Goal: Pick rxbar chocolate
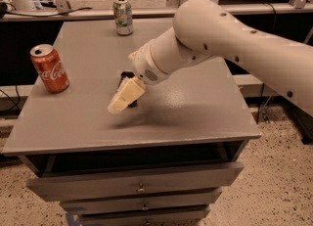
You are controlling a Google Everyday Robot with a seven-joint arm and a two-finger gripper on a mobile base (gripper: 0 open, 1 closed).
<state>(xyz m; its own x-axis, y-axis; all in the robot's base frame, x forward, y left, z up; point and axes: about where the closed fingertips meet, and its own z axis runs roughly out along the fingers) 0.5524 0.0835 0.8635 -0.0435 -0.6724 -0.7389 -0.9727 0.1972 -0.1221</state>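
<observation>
The rxbar chocolate (127,77), a flat black bar, lies near the middle of the grey table (195,107). Only its far end and a sliver by the near end show; my gripper hides the rest. My gripper (122,100), cream-coloured, hangs right over the bar, pointing down and to the left from the white arm (230,39) that reaches in from the right.
A red cola can (49,68) stands upright at the table's left edge. A pale green-white can (122,16) stands upright at the back edge. Drawers (139,187) sit below the tabletop. A rail and cables run behind the table.
</observation>
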